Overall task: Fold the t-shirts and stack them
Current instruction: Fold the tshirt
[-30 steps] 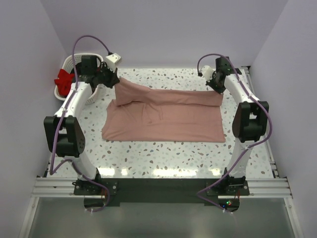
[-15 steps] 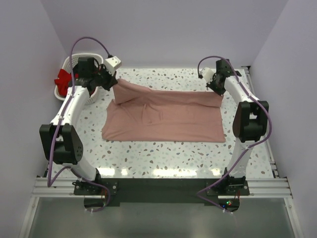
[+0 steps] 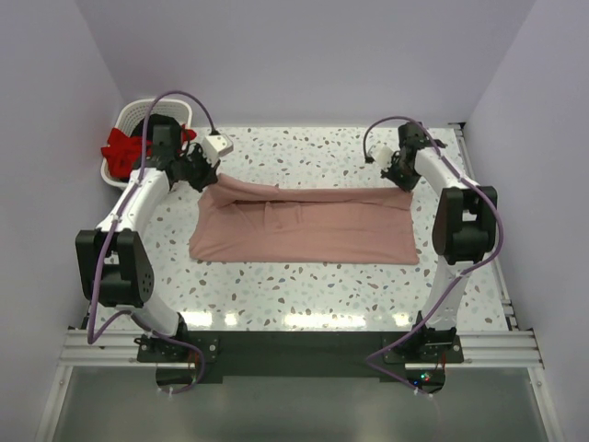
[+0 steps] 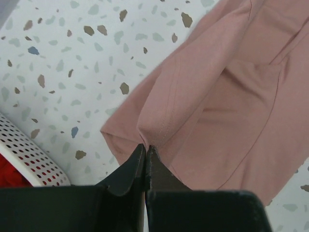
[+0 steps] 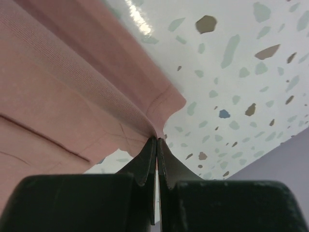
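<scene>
The salmon-pink t-shirt (image 3: 308, 226) lies spread across the middle of the table, its far edge folded over. My left gripper (image 3: 210, 175) is shut on the shirt's far left corner; the left wrist view shows the pink cloth (image 4: 217, 87) pinched at my fingertips (image 4: 146, 146). My right gripper (image 3: 401, 173) is shut on the far right corner; the right wrist view shows the cloth (image 5: 67, 87) pinched at the tips (image 5: 157, 139). A red t-shirt (image 3: 118, 147) lies in the basket. The black t-shirt is beside it, partly hidden by my left arm.
A white slatted basket (image 3: 138, 115) stands at the far left corner of the terrazzo table; its wall shows in the left wrist view (image 4: 24, 154). Lilac walls close in the back and sides. The arm bases stand at the near edge.
Both grippers have come down and toward me with the shirt's far edge. The raised cloth on the left has dropped and now lies lower and flatter.
</scene>
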You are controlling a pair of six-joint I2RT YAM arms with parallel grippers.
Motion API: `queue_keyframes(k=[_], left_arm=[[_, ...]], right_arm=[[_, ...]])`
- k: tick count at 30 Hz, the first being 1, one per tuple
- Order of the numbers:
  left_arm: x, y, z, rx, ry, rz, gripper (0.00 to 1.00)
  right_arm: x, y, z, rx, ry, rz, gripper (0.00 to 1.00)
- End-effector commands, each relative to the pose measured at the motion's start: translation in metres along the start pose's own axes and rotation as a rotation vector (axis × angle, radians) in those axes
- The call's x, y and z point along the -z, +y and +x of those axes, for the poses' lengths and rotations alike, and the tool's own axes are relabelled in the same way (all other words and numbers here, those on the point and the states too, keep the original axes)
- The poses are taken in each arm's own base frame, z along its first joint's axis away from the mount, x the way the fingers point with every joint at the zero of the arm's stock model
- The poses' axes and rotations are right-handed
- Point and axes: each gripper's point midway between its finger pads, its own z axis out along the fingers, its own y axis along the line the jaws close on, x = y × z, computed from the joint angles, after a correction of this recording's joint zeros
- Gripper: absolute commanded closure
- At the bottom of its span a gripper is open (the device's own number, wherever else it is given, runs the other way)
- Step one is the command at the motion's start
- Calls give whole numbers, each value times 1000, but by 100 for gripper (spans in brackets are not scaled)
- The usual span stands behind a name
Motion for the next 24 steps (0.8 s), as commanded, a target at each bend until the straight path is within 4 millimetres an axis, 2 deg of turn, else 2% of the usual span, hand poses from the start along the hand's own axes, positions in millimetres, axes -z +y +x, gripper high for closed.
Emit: queue_keyframes(k=[1, 9, 15, 19, 20, 24], left_arm=[[10, -5, 8, -49, 19, -1, 100], [2, -24, 40, -40, 85, 53, 100], [4, -37, 45, -37, 87, 99, 100], [2, -53, 53, -34, 93, 166, 100], [1, -59, 58, -34, 106, 188, 100], [-4, -79, 75, -64, 140, 233, 96]], right_arm=[[17, 12, 7, 50, -8, -49, 100], [11, 49, 27, 113, 35, -183, 100], [10, 54, 33, 122, 50, -208, 100], [8, 59, 37, 128, 69, -232, 100], [8, 61, 39, 127, 74, -236, 93], [5, 67, 45, 136, 98, -255, 77]])
